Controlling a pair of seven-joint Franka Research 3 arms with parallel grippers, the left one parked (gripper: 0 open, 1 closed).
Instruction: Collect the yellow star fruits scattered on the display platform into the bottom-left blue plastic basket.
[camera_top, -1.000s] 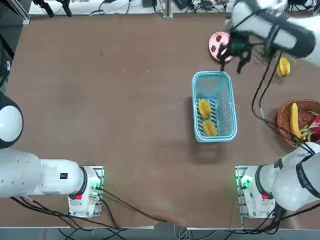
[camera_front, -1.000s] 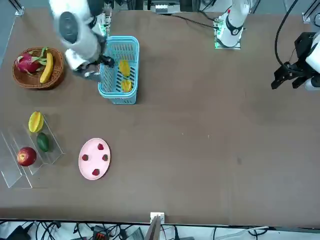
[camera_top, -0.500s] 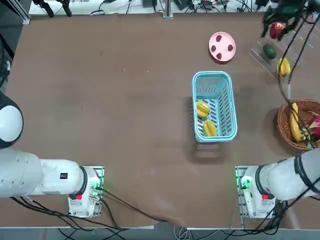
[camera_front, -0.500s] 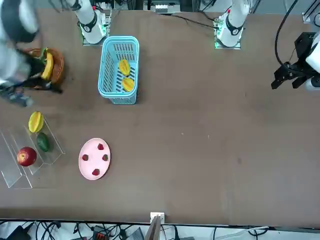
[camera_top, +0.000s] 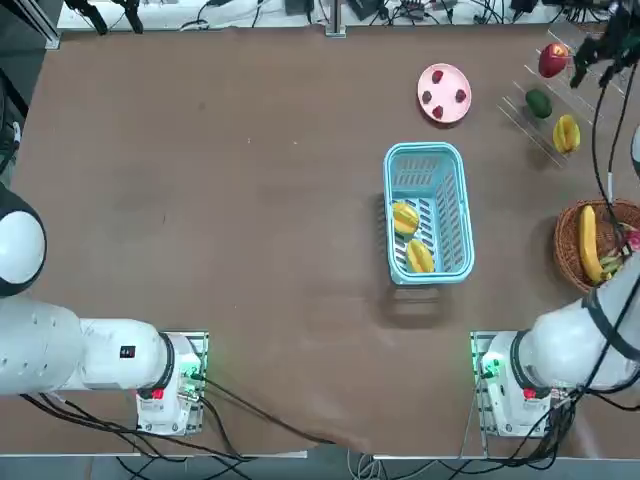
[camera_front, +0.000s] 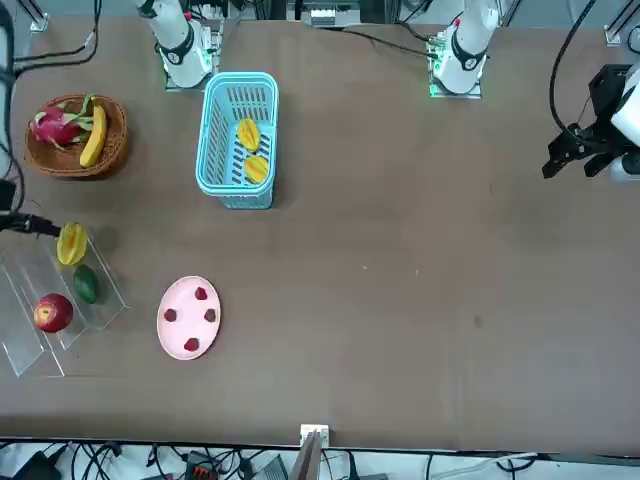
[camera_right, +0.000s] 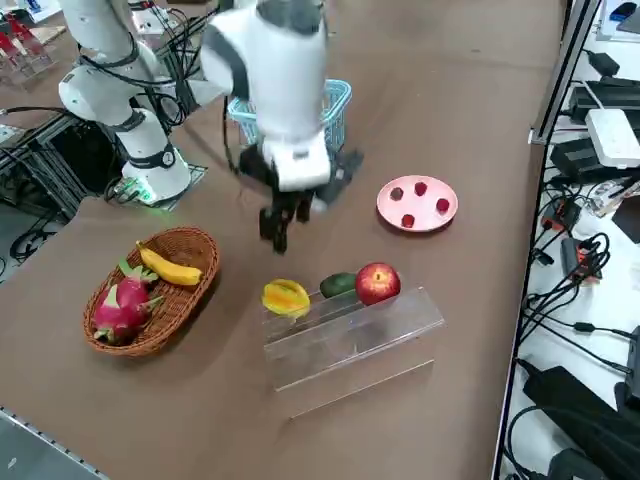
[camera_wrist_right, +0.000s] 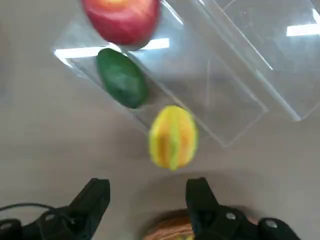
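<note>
Right gripper (camera_wrist_right: 145, 200) now at far right corner of table, over the low end of the display platform (camera_right: 360, 335); half a second ago sat nearer the wicker basket (camera_right: 170, 290), and a second ago beside the blue plastic basket (camera_top: 428, 212). Fingers (camera_wrist_right: 95, 197) spread wide, nothing between them.

Last star fruit on the stand (camera_wrist_right: 173, 136) just ahead of the open fingertips, apart from them, lying on the lowest clear step. Beyond it on the same step, green fruit (camera_wrist_right: 121, 77), then red apple (camera_wrist_right: 122, 20) farthest from gripper. Order unchanged from earlier frames; none of the three shifted.

In the side view, gripper (camera_right: 275, 225) hangs just above and behind star fruit (camera_right: 286, 296), not touching.

Blue plastic basket well behind gripper, toward table centre, holding two star fruits in the basket (camera_top: 412, 237), side by side lengthwise. Same count and same positions as one second ago.

Pink plate (camera_top: 444, 92) with small red pieces off to gripper's left, near the stand. Wicker basket with banana (camera_right: 168, 267) and dragon fruit (camera_right: 120, 303) back toward the arm's base, untouched.
</note>
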